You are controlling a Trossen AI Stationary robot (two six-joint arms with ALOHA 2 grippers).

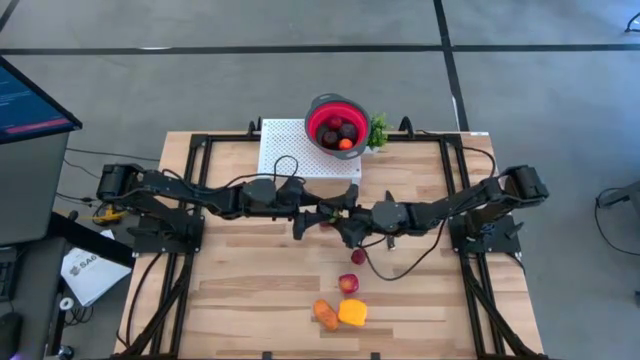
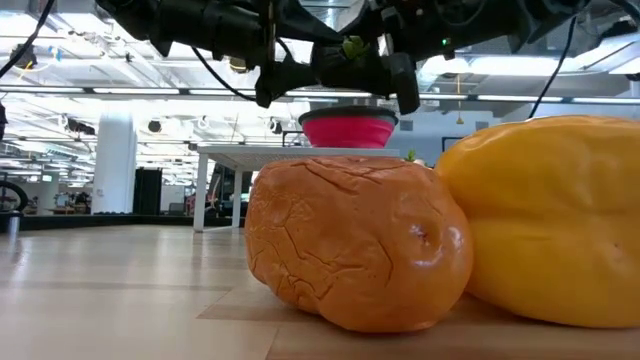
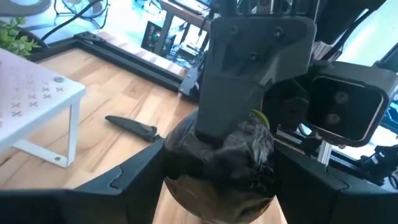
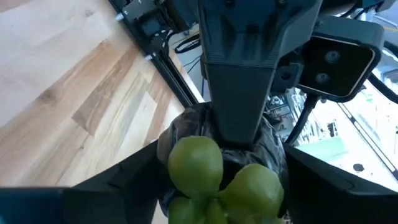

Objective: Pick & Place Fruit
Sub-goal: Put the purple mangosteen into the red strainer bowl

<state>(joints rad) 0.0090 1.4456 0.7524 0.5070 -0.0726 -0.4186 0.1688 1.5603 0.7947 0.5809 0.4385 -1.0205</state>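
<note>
A few pieces of fruit, dark and orange, are already seen inside the red bowl (image 1: pixel 337 125), which stands on the white perforated stand (image 1: pixel 290 150) at the far side of the counter (image 1: pixel 240 290). Five pieces are left on the wood: two maroon pieces (image 1: pixel 358 257), a red piece (image 1: pixel 348 284), an orange piece (image 1: pixel 326 315) and the larger yellow piece (image 1: pixel 352 313), the last two lying touching near the front edge.

Above the middle of the counter the two arms are met tip to tip. A dark purple fruit with green lobes (image 4: pixel 214 168) is held between them: the left end effector (image 3: pixel 219 177) and the right end effector (image 4: pixel 224 180) are both set narrowly about it, each with a finger crossing the other's hold. Which of the two bears the load cannot be told for certain, but a hand-over appears to be under way.

By that reckoning the task is judged perhaps halfway done, the held piece and five more being still owed to the bowl.
</note>
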